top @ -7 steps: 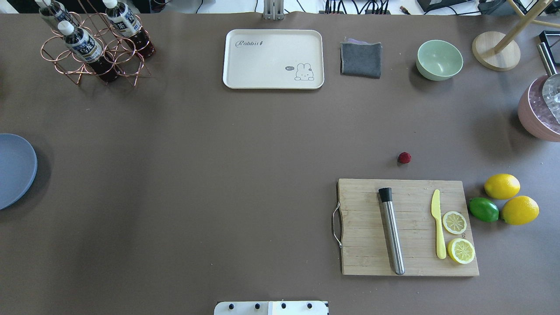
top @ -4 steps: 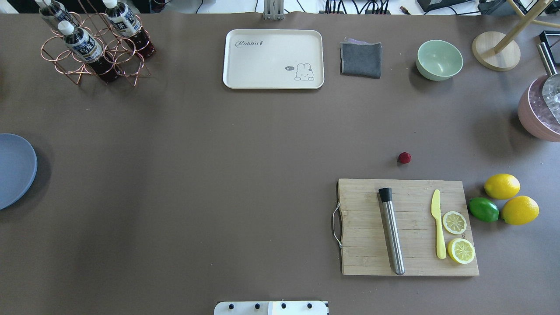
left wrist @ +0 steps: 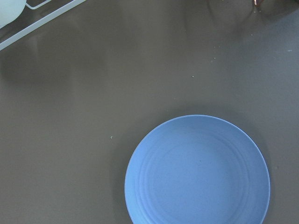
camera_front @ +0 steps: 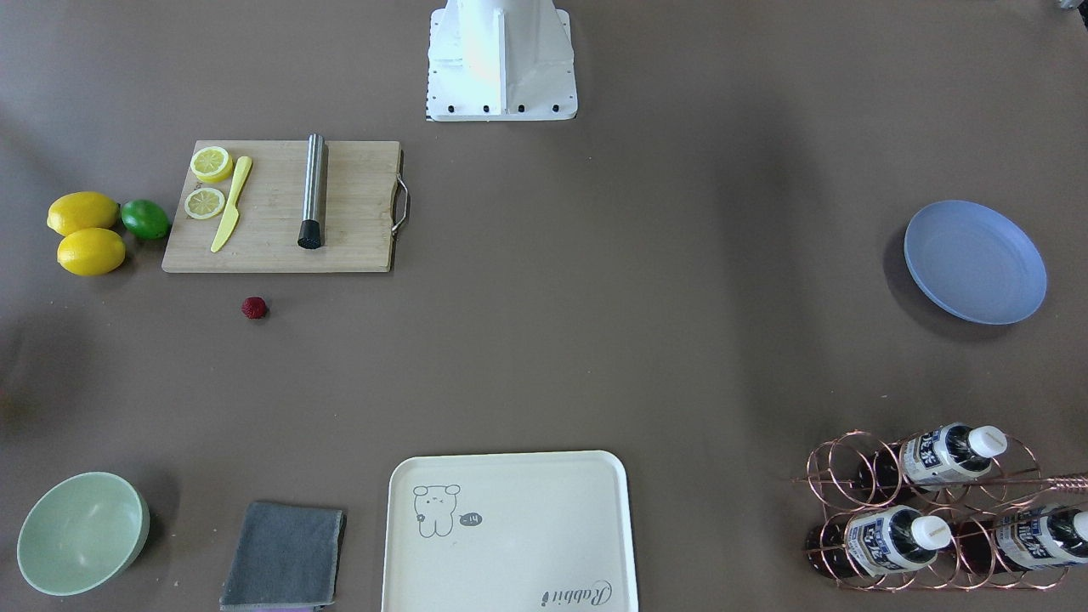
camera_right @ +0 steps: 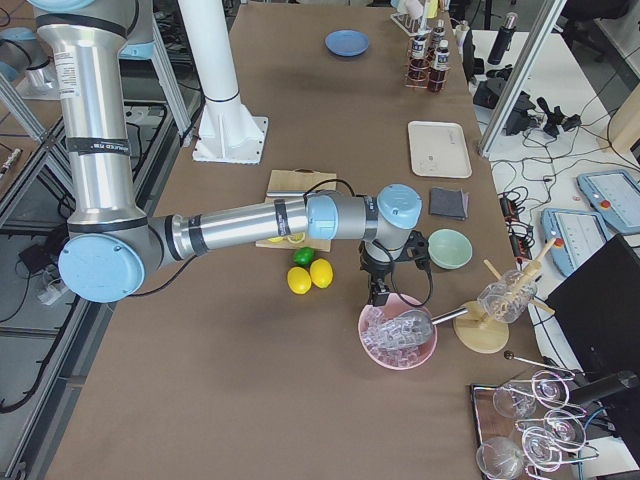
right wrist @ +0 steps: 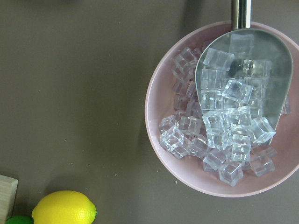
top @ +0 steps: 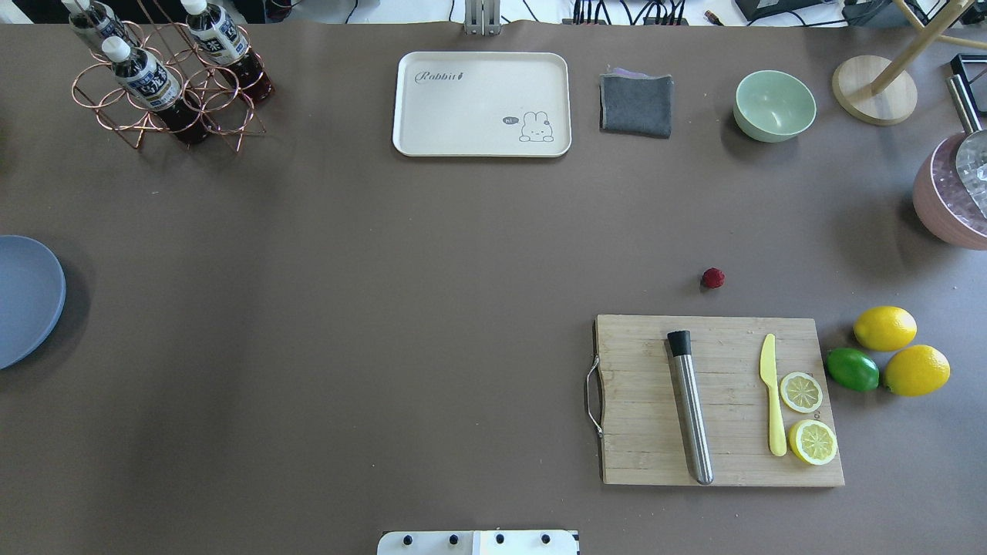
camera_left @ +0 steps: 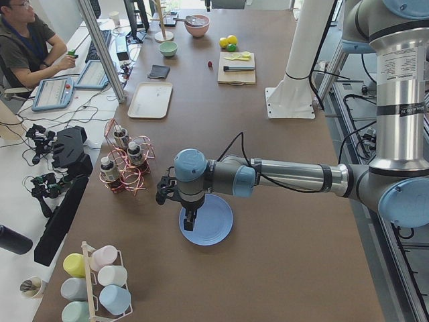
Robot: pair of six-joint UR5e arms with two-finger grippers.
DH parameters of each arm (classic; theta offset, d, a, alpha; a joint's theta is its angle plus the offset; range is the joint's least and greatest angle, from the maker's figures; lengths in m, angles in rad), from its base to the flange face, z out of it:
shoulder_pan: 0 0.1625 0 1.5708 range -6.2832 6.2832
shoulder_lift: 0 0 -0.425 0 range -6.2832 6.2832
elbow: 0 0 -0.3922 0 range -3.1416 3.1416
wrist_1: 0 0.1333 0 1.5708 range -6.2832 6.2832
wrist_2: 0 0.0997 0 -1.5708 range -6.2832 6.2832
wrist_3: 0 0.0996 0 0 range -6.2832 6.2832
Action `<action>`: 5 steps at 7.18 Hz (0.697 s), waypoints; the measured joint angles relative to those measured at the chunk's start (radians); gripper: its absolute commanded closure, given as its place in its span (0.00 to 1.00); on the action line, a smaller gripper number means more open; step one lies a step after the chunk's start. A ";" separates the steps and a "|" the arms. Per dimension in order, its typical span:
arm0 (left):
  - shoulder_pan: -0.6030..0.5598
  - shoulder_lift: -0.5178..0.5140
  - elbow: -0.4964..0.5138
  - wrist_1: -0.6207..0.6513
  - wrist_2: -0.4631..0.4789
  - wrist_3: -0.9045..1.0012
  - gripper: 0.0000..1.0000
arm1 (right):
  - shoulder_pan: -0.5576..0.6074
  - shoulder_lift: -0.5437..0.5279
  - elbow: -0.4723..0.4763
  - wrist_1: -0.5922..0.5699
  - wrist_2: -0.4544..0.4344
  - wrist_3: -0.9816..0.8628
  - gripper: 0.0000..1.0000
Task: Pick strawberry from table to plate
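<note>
The strawberry (top: 713, 278) (camera_front: 254, 308) is a tiny dark red berry lying on the brown table (top: 432, 308), just beyond the far edge of the wooden cutting board (top: 717, 401). Far off at the table's left end sits the pale blue plate (top: 23, 301) (camera_front: 975, 262) (left wrist: 196, 170), with nothing on it. In the exterior left view my left gripper (camera_left: 190, 218) hangs over the plate (camera_left: 214, 225). In the exterior right view my right gripper (camera_right: 380, 293) hangs by the pink ice bowl (camera_right: 398, 335), away from the strawberry. I cannot tell whether either gripper is open or shut.
The board carries a steel rod (top: 690, 405), a yellow knife (top: 771, 393) and two lemon halves (top: 806, 416). Two lemons (top: 898, 347) and a lime (top: 852, 368) lie to its right. A cream tray (top: 482, 104), grey cloth (top: 636, 104), green bowl (top: 773, 105) and bottle rack (top: 166, 77) line the far edge.
</note>
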State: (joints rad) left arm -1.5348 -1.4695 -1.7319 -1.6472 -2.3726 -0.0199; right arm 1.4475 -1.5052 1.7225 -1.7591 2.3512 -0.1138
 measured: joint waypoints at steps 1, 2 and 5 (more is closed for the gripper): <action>0.013 -0.002 0.021 -0.019 0.004 -0.001 0.03 | -0.003 -0.001 0.001 0.001 0.009 0.001 0.00; 0.029 -0.006 0.064 -0.073 0.004 -0.006 0.03 | -0.011 -0.001 0.002 0.001 0.015 0.001 0.00; 0.111 -0.049 0.284 -0.367 0.006 -0.143 0.05 | -0.044 0.000 0.002 0.048 0.024 0.004 0.00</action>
State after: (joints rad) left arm -1.4242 -1.5187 -1.4475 -2.0139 -2.3671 -0.1624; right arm 1.4040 -1.5056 1.7248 -1.7109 2.3749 -0.1096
